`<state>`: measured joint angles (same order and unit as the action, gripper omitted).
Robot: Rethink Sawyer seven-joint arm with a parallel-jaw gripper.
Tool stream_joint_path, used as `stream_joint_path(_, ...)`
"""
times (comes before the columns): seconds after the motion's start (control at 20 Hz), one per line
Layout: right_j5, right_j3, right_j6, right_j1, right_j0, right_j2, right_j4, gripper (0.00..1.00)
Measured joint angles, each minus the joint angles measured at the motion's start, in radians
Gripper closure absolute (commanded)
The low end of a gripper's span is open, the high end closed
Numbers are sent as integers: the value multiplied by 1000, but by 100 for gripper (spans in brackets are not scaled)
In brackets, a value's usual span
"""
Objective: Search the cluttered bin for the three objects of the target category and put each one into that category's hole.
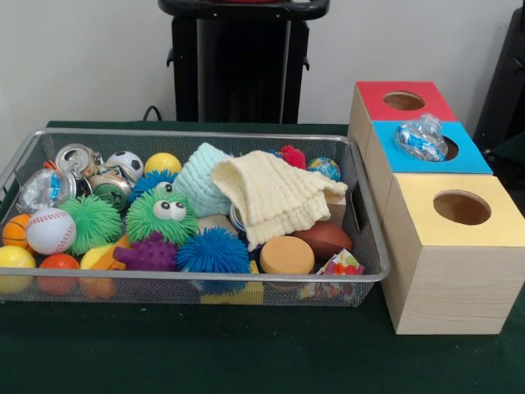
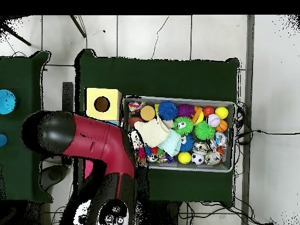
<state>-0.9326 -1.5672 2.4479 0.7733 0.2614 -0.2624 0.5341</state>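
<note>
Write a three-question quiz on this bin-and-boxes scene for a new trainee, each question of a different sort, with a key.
1. True or false: a crushed plastic bottle rests on the blue-topped box, over its hole.
2. Multiple choice: what lies draped over the middle of the wire bin? A) a cream knitted cloth B) a newspaper C) a black glove
3. Fill in: the box nearest the camera in the front view has a ____ top.

Key: 1 true. 2 A. 3 yellow; that is the yellow-topped box. The gripper cannot be seen in either view; only the red arm shows, from overhead.
</note>
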Motion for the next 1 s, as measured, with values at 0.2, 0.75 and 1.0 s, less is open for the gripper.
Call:
stream_joint_path(0.2, 0, -2, 0, -4, -21, 0, 0, 100)
stream_joint_path(0.75, 0, -10, 0, -16, 26, -26, -14, 100)
stream_joint_path(1.0, 0, -10, 0, -30, 59, -46, -48, 100)
